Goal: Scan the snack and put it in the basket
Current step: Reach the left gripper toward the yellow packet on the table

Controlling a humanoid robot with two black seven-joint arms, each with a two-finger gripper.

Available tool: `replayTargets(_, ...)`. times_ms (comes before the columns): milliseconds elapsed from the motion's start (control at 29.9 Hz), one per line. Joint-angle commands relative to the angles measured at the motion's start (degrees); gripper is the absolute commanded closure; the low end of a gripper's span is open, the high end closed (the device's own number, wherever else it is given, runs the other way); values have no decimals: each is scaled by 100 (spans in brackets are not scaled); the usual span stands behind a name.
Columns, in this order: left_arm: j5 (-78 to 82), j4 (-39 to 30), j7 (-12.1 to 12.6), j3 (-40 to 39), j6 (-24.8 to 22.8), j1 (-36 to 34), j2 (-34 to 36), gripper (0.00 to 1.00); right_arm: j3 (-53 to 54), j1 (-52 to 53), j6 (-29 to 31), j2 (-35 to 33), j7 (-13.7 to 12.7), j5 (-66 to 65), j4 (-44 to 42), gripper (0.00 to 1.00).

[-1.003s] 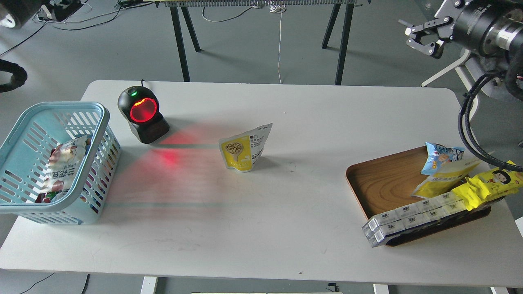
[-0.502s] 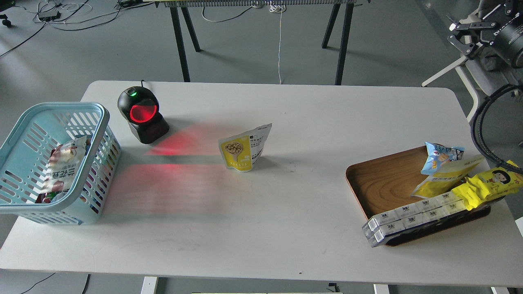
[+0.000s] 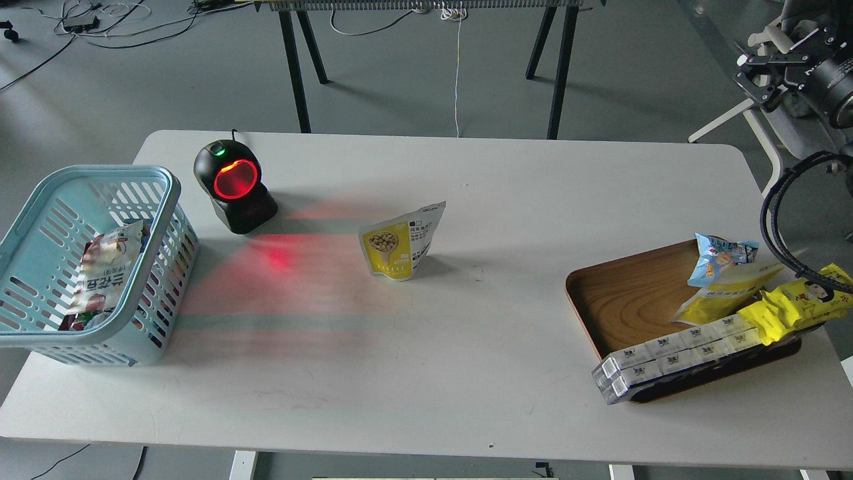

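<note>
The snack (image 3: 400, 244), a small pouch that is yellow below and white above with a round bean picture, stands upright in the middle of the white table. The light blue basket (image 3: 158, 200) sits at the table's left edge and holds a red-and-white packet (image 3: 106, 273). The black scanner (image 3: 234, 188) with a glowing red window stands between them, right of the basket, and casts red light on the table. My right gripper (image 3: 752, 72) hangs in the air at the top right, beyond the table, open and empty, far from the snack. My left gripper is out of view.
A brown wooden tray (image 3: 620, 293) at the right front holds a blue cartoon packet (image 3: 721, 256), bright yellow packets (image 3: 793, 301) and long white boxes (image 3: 673, 353). A black cable (image 3: 776, 220) loops down at the right edge. Black table legs stand behind the table.
My right gripper has drawn back to the right, away from the table's far corner. The dark arm part at the left edge has left the view. The snack has not moved.
</note>
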Motion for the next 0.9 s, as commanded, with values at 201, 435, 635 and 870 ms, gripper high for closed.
replayTargets(201, 2371, -619, -39, 176, -26, 18, -1160, 0, -10, -258, 15, 47, -22, -9, -141, 5)
replayTargets(435, 3243, -628, -22, 176, -26, -175, -1731, 0, -45, -320, 51, 301, -22, -44, -334, 4)
replayTargets(635, 4226, -628, -4, 254, -26, -211, -2460, 0, -63, -329, 42, 442, -13, -53, -334, 4)
replayTargets(870, 5044, -628, 66, 896, -26, -254, -3190, 1, -89, -329, 24, 557, -13, -61, -334, 4)
